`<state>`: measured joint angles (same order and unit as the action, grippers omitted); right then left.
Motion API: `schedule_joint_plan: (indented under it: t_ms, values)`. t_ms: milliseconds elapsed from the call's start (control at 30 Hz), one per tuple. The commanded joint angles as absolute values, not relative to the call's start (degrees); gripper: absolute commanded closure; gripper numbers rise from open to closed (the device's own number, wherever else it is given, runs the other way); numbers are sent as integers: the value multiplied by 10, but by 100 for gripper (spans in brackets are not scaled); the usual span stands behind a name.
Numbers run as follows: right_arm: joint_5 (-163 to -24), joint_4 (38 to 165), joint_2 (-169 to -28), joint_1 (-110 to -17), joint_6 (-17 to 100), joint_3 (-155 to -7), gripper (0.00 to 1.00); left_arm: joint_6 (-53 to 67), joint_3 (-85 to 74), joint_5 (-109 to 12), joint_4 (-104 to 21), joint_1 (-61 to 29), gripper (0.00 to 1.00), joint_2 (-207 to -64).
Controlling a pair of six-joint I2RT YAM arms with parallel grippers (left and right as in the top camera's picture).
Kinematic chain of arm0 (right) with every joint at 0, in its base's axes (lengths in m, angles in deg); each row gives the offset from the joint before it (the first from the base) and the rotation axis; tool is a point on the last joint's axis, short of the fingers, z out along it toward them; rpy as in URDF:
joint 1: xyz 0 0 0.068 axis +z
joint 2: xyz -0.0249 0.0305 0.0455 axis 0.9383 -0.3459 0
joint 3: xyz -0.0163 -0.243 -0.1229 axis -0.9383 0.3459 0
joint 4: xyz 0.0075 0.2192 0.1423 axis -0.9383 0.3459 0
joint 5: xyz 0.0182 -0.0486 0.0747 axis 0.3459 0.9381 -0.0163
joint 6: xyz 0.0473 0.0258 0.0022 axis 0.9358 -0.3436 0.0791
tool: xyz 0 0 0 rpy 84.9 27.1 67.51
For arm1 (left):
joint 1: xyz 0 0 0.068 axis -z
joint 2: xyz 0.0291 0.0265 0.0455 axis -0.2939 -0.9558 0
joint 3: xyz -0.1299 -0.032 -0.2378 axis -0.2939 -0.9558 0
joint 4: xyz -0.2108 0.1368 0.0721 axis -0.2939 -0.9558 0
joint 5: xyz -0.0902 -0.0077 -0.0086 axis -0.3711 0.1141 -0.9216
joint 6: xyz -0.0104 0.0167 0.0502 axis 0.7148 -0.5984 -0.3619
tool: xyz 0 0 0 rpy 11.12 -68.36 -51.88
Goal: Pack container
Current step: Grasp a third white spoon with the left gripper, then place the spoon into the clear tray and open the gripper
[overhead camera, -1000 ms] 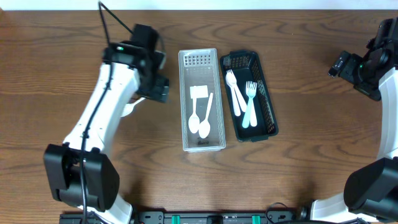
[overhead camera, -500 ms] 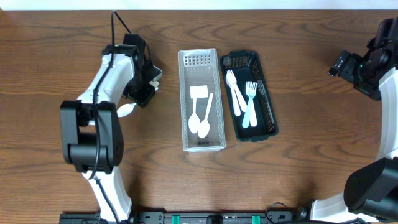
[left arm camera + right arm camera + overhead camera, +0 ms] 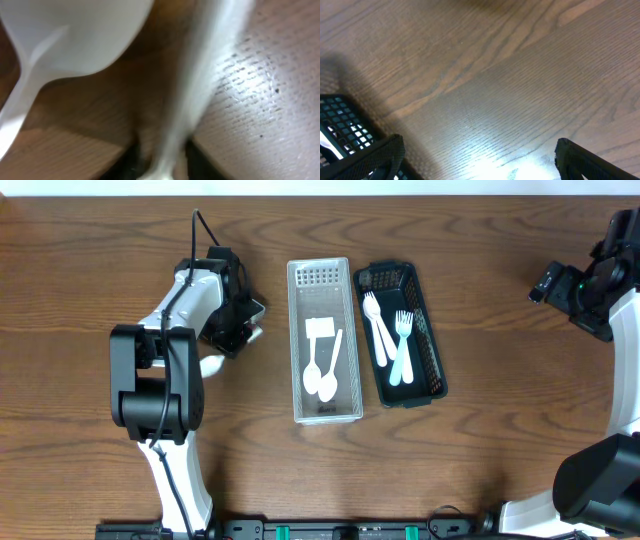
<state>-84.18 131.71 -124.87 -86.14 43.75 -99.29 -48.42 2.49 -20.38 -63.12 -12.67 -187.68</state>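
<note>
My left gripper [image 3: 236, 327] is down on the table just left of the clear white basket [image 3: 296, 350]. In the left wrist view its dark fingertips are closing round the blurred handle of a white plastic utensil [image 3: 200, 90]. Beside it lies a white spoon [image 3: 75, 35], whose bowl also shows under the arm in the overhead view [image 3: 210, 365]. The white basket holds two white spoons [image 3: 320, 375]. The black basket [image 3: 440, 375] holds several white forks [image 3: 392, 340]. My right gripper [image 3: 558, 284] hovers far to the right, open [image 3: 480, 167] over bare wood.
The two baskets stand side by side at the table's centre. A corner of the black basket [image 3: 340, 122] shows at the left of the right wrist view. Cables trail from the left arm [image 3: 160, 380].
The left arm has swung down and in toward the table beside the white basket, and its jaws are closing onto the white utensil's handle. The right arm has not moved.
</note>
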Motion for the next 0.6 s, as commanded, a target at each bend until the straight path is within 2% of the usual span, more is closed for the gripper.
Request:
schedule_joint_plan:
  t_ms: [0, 400, 567]
  values:
    - [-834, 1319, -1252, -863, 434, -989, 1, -484, 23, -206, -645, -131, 94, -1895]
    - [-834, 1319, -1252, -863, 434, -989, 1, -232, 82, -212, -816, -85, 94, -1798]
    - [-844, 1323, -1252, -863, 434, -989, 1, -182, 97, -297, -829, -50, 94, -1712]
